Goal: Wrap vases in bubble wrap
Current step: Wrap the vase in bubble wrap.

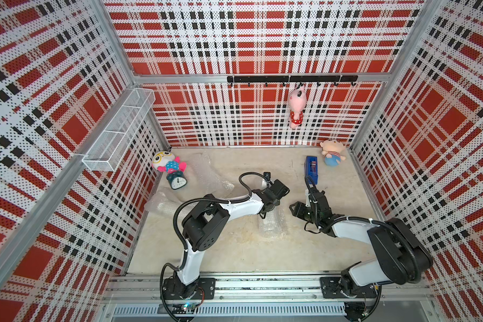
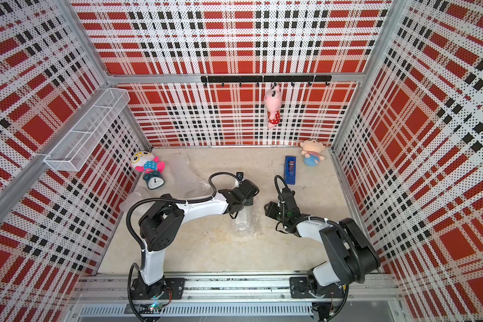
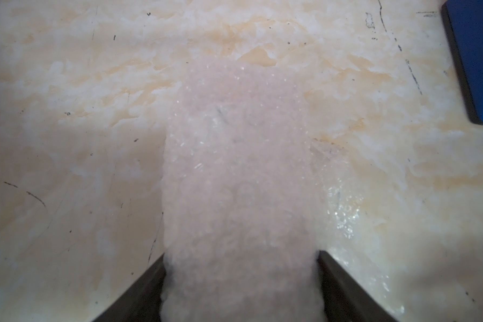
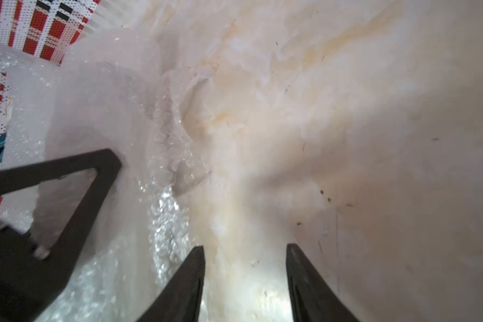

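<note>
Here the left claw (image 3: 241, 256) is clenched on a pale cylindrical bundle of clear bubble wrap (image 3: 234, 172). Its two dark fingers (image 3: 338, 281) press against opposite sides of the bundle, which stretches straight ahead of the claw over the mottled beige surface (image 3: 67, 125). Which vase is inside cannot be told through the wrap. A loose flap of the wrap (image 3: 340, 206) spreads on the surface beside the bundle.

In both top views the bundle (image 1: 271, 227) (image 2: 244, 224) sits just beside the right claw (image 4: 244, 246). That claw is released, its jaws apart with only bare surface between them, and it is near the left claw's finger (image 4: 103, 167).

A blue plastic tape dispenser (image 1: 312, 169) stands beyond the right claw, apart from it. More crumpled clear bubble wrap sheets (image 1: 207, 174) lie behind the left claw, on the far side of its arm.
</note>
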Robot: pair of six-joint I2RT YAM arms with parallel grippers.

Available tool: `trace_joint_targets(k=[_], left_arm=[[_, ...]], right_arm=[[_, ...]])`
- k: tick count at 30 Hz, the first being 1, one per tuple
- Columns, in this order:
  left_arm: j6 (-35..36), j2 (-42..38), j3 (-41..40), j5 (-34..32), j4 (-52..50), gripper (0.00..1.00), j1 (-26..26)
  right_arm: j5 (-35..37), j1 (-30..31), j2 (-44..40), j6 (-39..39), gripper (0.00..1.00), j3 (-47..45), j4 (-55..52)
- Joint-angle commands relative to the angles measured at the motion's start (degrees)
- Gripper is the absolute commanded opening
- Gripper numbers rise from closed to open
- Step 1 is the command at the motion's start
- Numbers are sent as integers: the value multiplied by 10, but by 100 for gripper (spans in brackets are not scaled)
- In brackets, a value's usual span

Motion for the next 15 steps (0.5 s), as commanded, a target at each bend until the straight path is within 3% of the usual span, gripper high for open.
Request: trace_joint_targets(k=[1,10,15], left_arm=[[11,23,-18,34,-22,78,-8],[10,-5,-60,73,29,79,7],[8,-23,-87,114,62,78,23]], right_arm=[[-13,-3,36,-15,45,25,22],[-81,0,134,-23,41,76,67],[-155,1,156,4,38,69,170]])
